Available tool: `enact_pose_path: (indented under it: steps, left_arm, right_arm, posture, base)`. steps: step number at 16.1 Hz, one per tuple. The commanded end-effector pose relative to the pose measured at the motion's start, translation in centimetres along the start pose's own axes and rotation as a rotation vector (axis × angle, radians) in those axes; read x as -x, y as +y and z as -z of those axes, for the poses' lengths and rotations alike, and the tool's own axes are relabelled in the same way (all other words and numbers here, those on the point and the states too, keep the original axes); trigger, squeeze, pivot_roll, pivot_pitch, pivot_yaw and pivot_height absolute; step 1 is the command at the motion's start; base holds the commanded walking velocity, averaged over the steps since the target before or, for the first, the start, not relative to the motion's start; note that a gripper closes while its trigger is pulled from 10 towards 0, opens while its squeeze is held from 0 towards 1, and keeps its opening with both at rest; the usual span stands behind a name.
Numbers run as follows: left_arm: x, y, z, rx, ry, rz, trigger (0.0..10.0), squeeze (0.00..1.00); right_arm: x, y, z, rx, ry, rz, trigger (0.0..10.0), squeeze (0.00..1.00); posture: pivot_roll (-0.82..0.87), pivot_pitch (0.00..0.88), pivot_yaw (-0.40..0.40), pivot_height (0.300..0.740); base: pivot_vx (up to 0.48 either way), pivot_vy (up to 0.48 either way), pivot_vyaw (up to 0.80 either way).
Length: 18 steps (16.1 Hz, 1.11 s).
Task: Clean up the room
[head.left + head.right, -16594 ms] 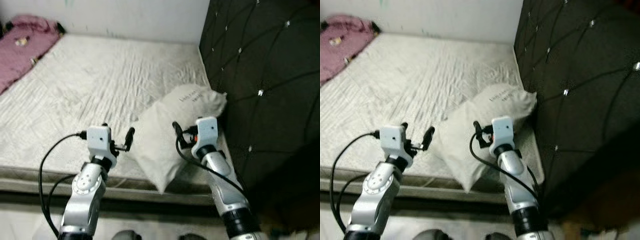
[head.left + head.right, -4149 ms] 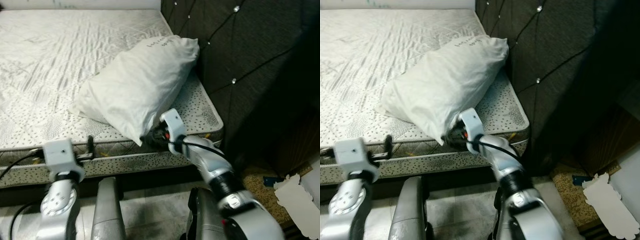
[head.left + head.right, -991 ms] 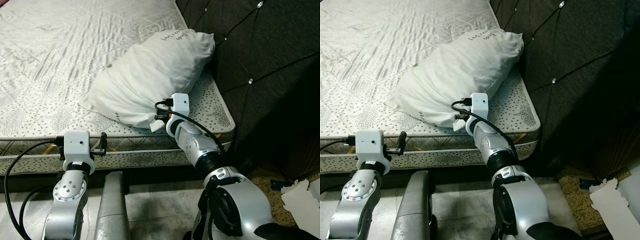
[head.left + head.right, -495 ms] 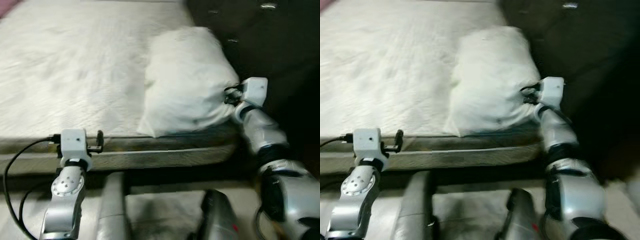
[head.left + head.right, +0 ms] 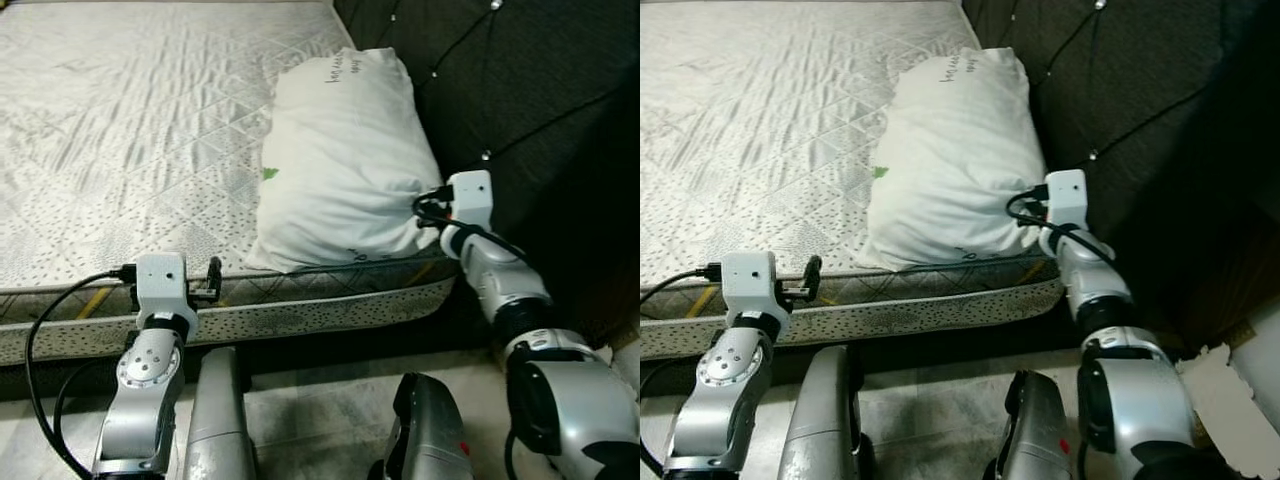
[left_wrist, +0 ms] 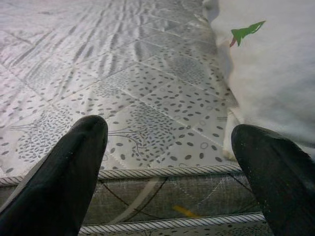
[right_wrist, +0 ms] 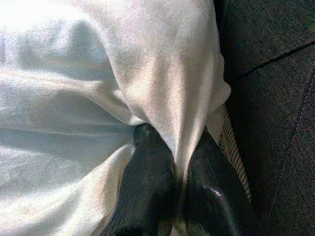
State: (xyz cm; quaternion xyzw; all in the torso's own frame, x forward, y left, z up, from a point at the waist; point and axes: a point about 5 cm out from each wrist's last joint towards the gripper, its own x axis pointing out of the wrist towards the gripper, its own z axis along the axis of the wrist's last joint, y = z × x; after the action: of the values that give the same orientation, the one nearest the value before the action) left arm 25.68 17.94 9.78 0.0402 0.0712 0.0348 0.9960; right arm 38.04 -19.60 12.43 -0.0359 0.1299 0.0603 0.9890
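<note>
A white pillow [image 5: 345, 165] lies lengthwise on the mattress [image 5: 130, 130], close against the dark tufted headboard [image 5: 520, 90]. My right gripper [image 5: 420, 205] is shut on the pillow's near right corner; in the right wrist view its fingers [image 7: 152, 182] pinch a fold of the white cloth [image 7: 123, 64]. My left gripper [image 5: 208, 280] is open, held at the mattress's front edge left of the pillow, with nothing in it. In the left wrist view its fingertips [image 6: 74, 162] frame the mattress's patterned surface [image 6: 147, 113] and the pillow [image 6: 275, 64].
The bed's front edge [image 5: 300, 305] runs across in front of me. The headboard stands at the right. Pale tiled floor [image 5: 320, 420] and my own legs [image 5: 225, 420] are below. A white torn sheet [image 5: 1240, 385] lies on the floor at far right.
The pillow has swung round from slanting across the bed to lying along the headboard, with my right gripper still pinching its corner. The left arm has come down; the camera has shifted.
</note>
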Motion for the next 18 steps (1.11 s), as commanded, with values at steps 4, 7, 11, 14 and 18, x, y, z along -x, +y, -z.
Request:
enact_pose_path:
  steps: [4, 7, 11, 14, 18]
  left_arm:
    - [-0.1, -0.2, -0.5, 0.017, -0.022, -0.004, 10.0, 0.00]
    - [0.4, 0.5, -0.3, 0.033, -0.020, -0.058, 10.0, 0.00]
    - [0.8, 0.2, 0.3, 0.040, 0.002, -0.054, 10.0, 0.00]
    - [0.6, 0.0, 0.2, 0.042, 0.007, -0.044, 10.0, 0.00]
    - [0.4, 0.1, 0.0, 0.044, -0.003, -0.042, 10.0, 0.00]
  right_arm:
    - [-0.2, -2.3, -3.5, 0.047, -0.072, 0.077, 0.0, 0.00]
    - [0.7, -5.9, -6.2, 0.029, -0.146, 0.274, 0.0, 0.00]
    - [1.1, -6.5, -4.7, 0.035, -0.108, 0.313, 0.0, 0.00]
    - [0.8, -4.9, -1.6, 0.018, -0.035, 0.272, 0.0, 0.00]
    - [0.1, -1.9, -0.1, -0.012, 0.001, 0.194, 10.0, 1.00]
  posture:
    - [0.14, 0.000, -0.042, 0.527]
    - [0.14, 0.000, -0.057, 0.527]
    - [0.14, 0.000, -0.053, 0.527]
    - [0.13, 0.000, -0.042, 0.527]
    - [0.15, 0.000, -0.040, 0.527]
  base:
    - [0.000, 0.000, 0.00]
    - [0.000, 0.000, 0.00]
    - [0.000, 0.000, 0.00]
    - [0.000, 0.000, 0.00]
    - [0.000, 0.000, 0.00]
